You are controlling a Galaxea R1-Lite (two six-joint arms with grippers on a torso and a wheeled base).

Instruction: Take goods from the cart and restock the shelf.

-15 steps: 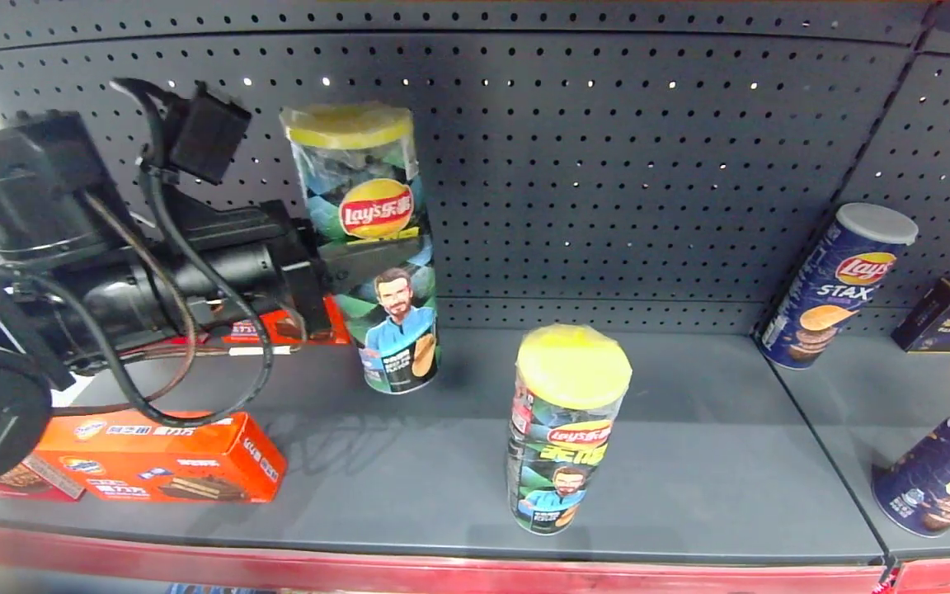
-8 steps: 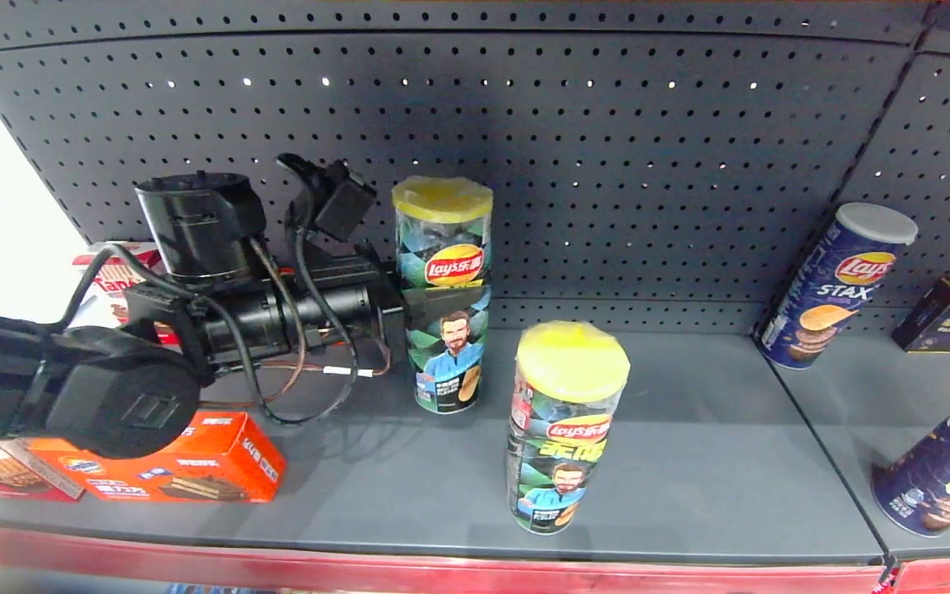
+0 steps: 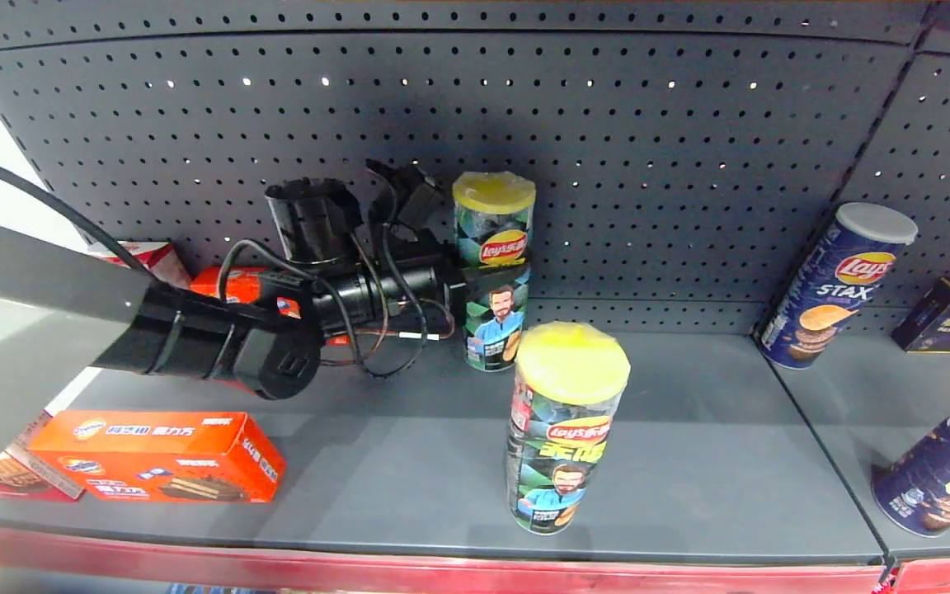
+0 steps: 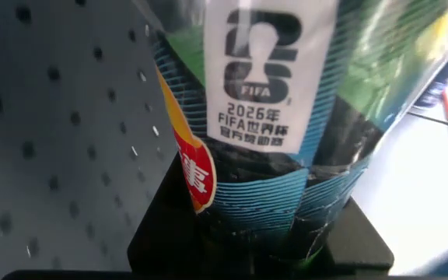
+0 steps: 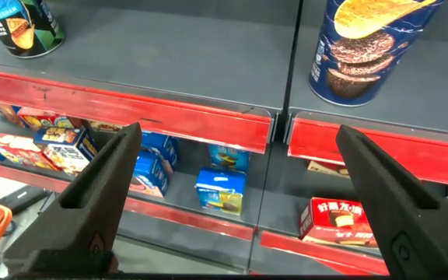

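**Left arm with a chips can at the back of the shelf**

Nearest, the right gripper [image 5: 237, 132] hangs before the red front lip [image 5: 131, 97], jaws wide apart and empty. On the shelf [image 3: 689, 462] a second can [image 3: 567, 429] stands upright near the front edge, and an orange box [image 3: 153, 458] lies flat to the left. Farther in, the left gripper [image 3: 487, 285] has its jaws clamped on the held can [image 3: 493, 247], upright and close to the pegboard panel [image 3: 648, 165]. Whether its base rests on the shelf cannot be told.

Risk: if released before seating, the tall can would likely topple. Pressed farther in, it may scrape the panel. A careless retreat could swing the wrist cables [image 3: 376, 330] into the second can. Open room lies rightward, bare shelf as far as the upright blue can [image 3: 838, 285]
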